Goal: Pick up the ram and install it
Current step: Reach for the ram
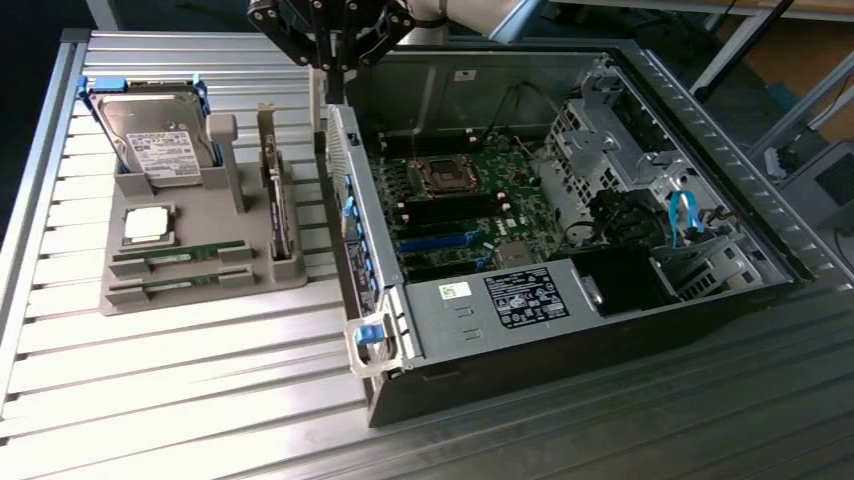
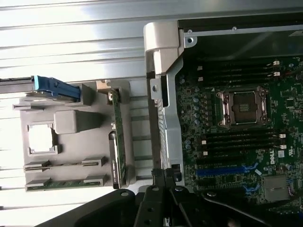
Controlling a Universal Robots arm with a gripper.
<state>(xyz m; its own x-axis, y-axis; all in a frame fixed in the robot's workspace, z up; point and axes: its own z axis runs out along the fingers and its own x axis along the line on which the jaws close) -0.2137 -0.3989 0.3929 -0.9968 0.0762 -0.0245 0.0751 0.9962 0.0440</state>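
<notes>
Claw [image 1: 334,60], pressed together and empty, is hovering above the open computer case [image 1: 441,310]; the slim green ram stick [image 1: 180,254] is sitting well apart, in a grey tray [image 1: 287,280] on the ribbed metal worktop [image 1: 187,400].

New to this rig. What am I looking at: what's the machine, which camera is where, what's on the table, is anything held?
It's one robot arm. Its end effector hangs shut over the edge of an open computer case, with nothing visibly in it. One camera stands off the arm; the other sits on its wrist. On the slatted metal table, a gray parts holder carries a hard drive, a processor chip, an upright expansion card and the ram.
</notes>
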